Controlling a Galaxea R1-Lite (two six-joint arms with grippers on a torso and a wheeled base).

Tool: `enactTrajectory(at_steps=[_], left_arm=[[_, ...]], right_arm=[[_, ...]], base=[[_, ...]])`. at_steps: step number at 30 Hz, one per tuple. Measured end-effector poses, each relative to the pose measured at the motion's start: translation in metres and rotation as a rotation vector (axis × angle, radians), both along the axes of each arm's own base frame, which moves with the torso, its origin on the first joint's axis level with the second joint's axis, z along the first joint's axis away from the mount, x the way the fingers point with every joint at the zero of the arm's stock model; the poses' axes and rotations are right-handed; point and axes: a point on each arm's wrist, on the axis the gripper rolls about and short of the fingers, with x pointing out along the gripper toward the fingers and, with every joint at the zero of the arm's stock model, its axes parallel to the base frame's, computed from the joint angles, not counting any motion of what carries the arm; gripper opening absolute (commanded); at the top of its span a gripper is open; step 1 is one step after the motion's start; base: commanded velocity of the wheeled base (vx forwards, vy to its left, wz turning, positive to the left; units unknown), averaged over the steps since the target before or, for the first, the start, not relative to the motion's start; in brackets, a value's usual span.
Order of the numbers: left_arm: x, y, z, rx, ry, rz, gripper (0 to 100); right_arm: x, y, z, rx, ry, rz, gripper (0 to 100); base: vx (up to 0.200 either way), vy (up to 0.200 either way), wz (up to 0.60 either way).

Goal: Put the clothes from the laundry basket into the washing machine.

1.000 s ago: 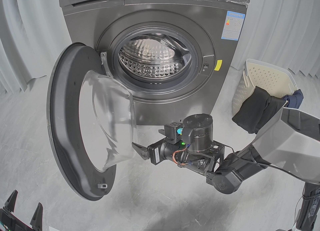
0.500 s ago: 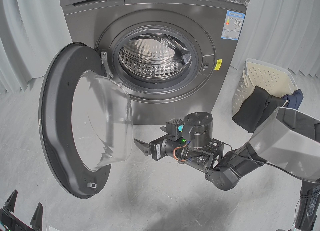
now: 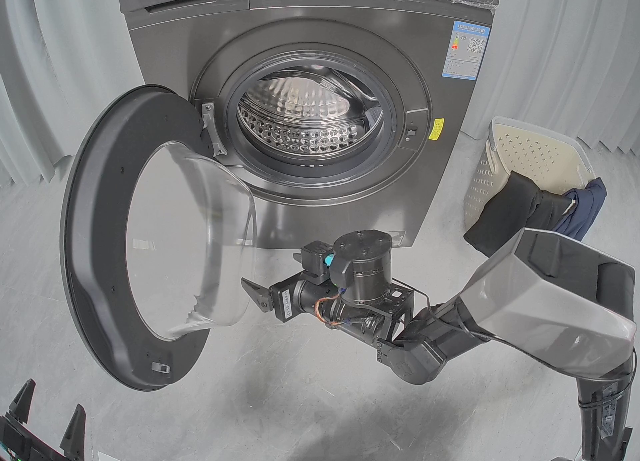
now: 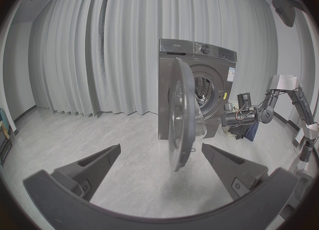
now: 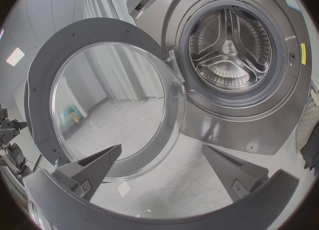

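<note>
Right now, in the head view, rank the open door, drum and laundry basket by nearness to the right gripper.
From the right gripper:
1. open door, just left of it
2. drum, up behind it
3. laundry basket, far right

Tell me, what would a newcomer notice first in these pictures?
The grey front-loading washing machine stands with its round glass-bowled door wide open, showing its steel drum. The right end effector hangs open beside the door glass; dark clothes drape over the cream perforated laundry basket right of the machine.

one washer (image 3: 200,42), one basket (image 3: 537,151), two garments (image 3: 512,217)
</note>
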Motion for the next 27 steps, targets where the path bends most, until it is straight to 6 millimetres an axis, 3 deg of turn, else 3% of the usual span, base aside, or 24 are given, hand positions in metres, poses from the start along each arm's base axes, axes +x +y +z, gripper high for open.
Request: enactTrajectory(at_steps=[9,23,27], left_arm=[[0.0,0.0,0.0,0.0,0.0,0.0,100],[0.0,0.0,0.0,-0.001,0.0,0.001,100],[0.0,0.0,0.0,0.0,0.0,0.001,100]], right_arm=[[0.009,0.003,0.004,0.019,-0.018,-0.01,100],[0.011,0.045,-0.007,0.038,-0.031,0.032,100],[0.017,0.045,-0.01,0.04,-0.033,0.019,100]], base=[[0.0,0.0,0.0],[0.0,0.0,0.0],[0.0,0.0,0.0]])
